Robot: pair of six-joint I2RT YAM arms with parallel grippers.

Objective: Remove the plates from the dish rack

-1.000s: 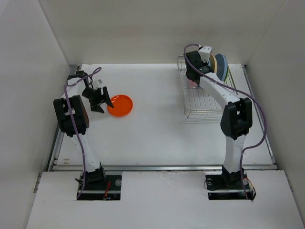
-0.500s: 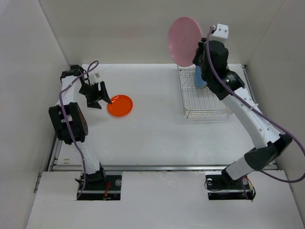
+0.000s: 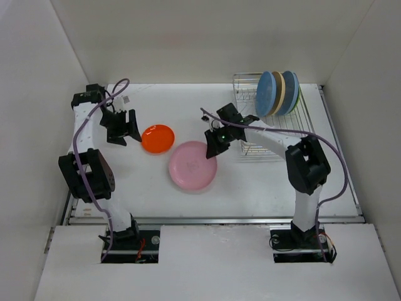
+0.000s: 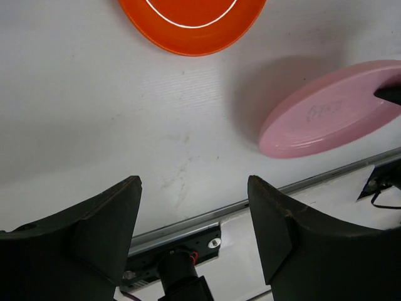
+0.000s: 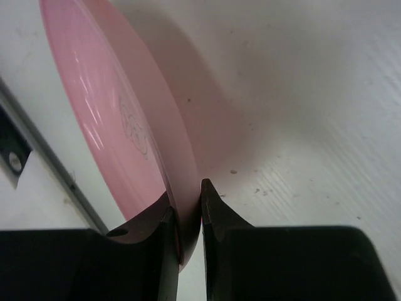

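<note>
The silver wire dish rack [image 3: 270, 135] stands at the back right with four plates [image 3: 277, 93] upright at its far end: blue, tan, blue and green. My right gripper [image 3: 212, 145] is shut on the rim of a pink plate [image 3: 192, 165], held low and tilted over the table middle. In the right wrist view my gripper [image 5: 186, 210] pinches the pink plate's [image 5: 131, 125] edge. An orange plate [image 3: 157, 138] lies flat on the table at the left. My left gripper [image 3: 125, 133] is open and empty just left of it; its wrist view shows the orange plate [image 4: 191, 22] and the pink plate [image 4: 329, 116].
White walls close the table at the left, back and right. A metal rail [image 3: 213, 219] runs along the table's front edge. The pink plate lies close to the orange plate's near right side.
My right arm has swung the pink plate from high above the rack down and left to the table middle. My left gripper has drawn slightly left and back from the orange plate.
</note>
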